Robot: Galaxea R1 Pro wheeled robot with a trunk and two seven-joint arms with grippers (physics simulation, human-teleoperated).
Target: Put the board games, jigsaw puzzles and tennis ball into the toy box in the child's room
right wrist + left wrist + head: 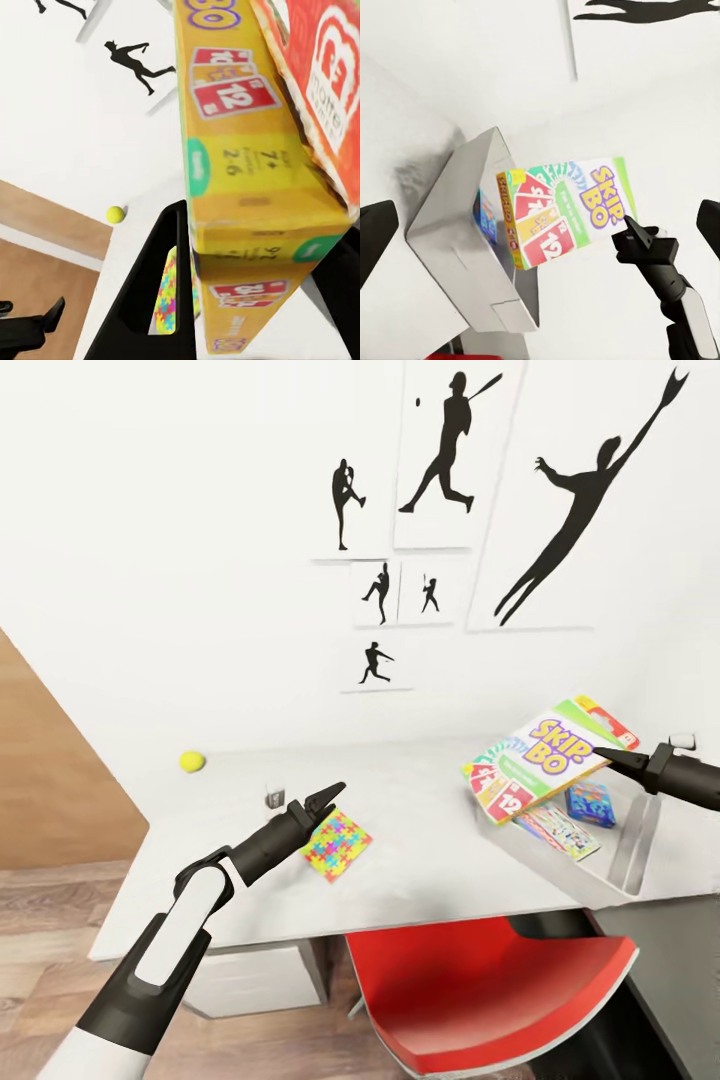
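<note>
While fingers (607, 757) grip Skip-Bo box (540, 755), puzzle (336, 845) lies beside left fingers (330, 796).

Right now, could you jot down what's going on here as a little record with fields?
right hand: shut on the Skip-Bo game box, held tilted above the toy box
toy box contents: blue game box, Monopoly game box
left hand: open, above the jigsaw puzzle
tennis ball: on the table, by the wall
red chair: under the table's front edge
</note>
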